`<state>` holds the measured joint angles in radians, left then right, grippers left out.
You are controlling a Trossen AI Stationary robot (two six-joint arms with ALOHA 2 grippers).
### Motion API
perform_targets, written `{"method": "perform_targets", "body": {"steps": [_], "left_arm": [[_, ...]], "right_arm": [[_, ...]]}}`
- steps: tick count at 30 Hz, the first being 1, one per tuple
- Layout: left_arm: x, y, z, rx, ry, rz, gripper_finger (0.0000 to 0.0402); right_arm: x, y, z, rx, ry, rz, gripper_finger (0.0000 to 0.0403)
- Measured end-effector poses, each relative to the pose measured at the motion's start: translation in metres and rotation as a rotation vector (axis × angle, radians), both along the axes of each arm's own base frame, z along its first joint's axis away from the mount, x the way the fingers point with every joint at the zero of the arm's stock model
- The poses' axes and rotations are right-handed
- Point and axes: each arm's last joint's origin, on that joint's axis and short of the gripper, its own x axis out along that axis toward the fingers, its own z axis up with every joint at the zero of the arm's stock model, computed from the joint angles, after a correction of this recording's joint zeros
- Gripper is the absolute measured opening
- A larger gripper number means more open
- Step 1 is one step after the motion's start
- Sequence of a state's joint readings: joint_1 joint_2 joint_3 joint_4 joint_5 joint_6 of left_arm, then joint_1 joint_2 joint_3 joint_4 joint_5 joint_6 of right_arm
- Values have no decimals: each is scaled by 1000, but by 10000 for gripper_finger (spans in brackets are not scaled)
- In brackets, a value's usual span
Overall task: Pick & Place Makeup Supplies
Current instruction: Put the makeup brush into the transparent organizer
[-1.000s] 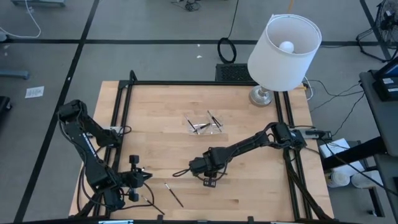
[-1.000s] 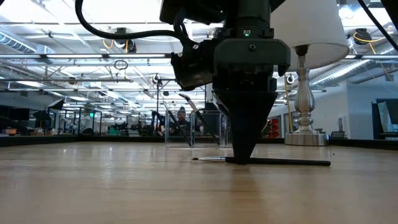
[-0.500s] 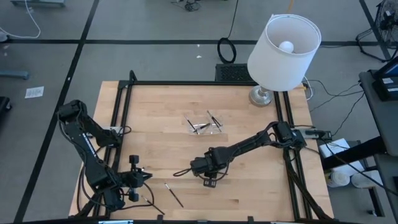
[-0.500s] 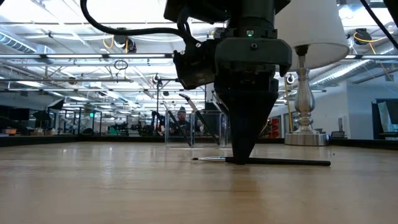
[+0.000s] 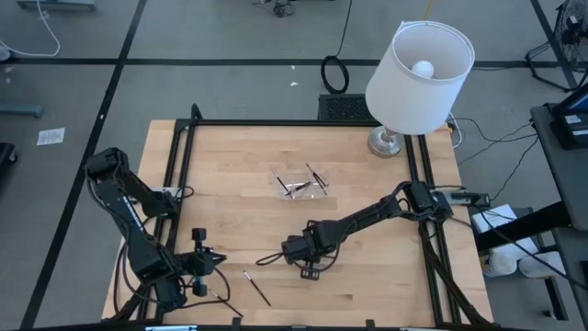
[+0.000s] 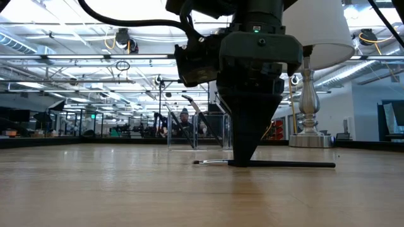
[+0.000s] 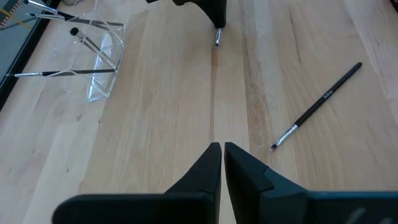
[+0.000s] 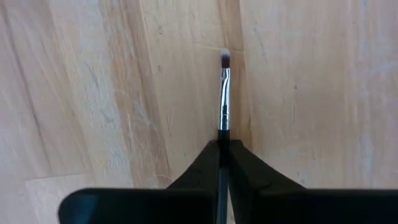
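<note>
A thin dark makeup brush (image 8: 223, 93) with a silver ferrule lies on the wooden table near its middle. My right gripper (image 8: 222, 148) points down from above and is shut on the brush; it also shows in the low view (image 6: 242, 160). A second brush (image 7: 317, 106) lies flat on the table nearer the front edge (image 5: 258, 289). My left gripper (image 7: 221, 153) is shut, holds nothing and hangs above the front left of the table (image 5: 217, 261). A small clear tray (image 5: 303, 182) toward the far side holds several brushes. My right gripper pinches the brush's dark handle (image 8: 222, 132) between its two fingers, just behind the silver ferrule. The fingers come from above, pointing down, one on each side of the handle. The brush lies flat on the table, its long handle end (image 6: 297, 164) stretching out behind the fingers.
A table lamp with a white shade (image 5: 420, 64) stands at the far right corner. A black frame rail (image 5: 175, 175) borders the table. Bare wood lies between the two arms and the tray.
My right gripper has shut on the brush's handle without leaving its place. The brush stays flat on the table.
</note>
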<state>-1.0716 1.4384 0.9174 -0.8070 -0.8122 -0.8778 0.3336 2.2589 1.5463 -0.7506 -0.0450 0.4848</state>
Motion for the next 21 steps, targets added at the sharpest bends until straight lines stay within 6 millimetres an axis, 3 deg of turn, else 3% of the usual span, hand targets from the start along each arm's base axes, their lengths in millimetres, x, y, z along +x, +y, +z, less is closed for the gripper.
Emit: {"method": "perform_targets", "body": {"steps": [4,12,21], "left_arm": [[0,0,0,0,0,-1,31],[0,0,0,0,0,-1,31],[0,0,0,0,1,-1,31]], "right_arm": [[-1,1,12,-22,-41,-7,4],[2,3,61,-11,-236,-28,1],[1,7,71,2,-279,-13,0]]}}
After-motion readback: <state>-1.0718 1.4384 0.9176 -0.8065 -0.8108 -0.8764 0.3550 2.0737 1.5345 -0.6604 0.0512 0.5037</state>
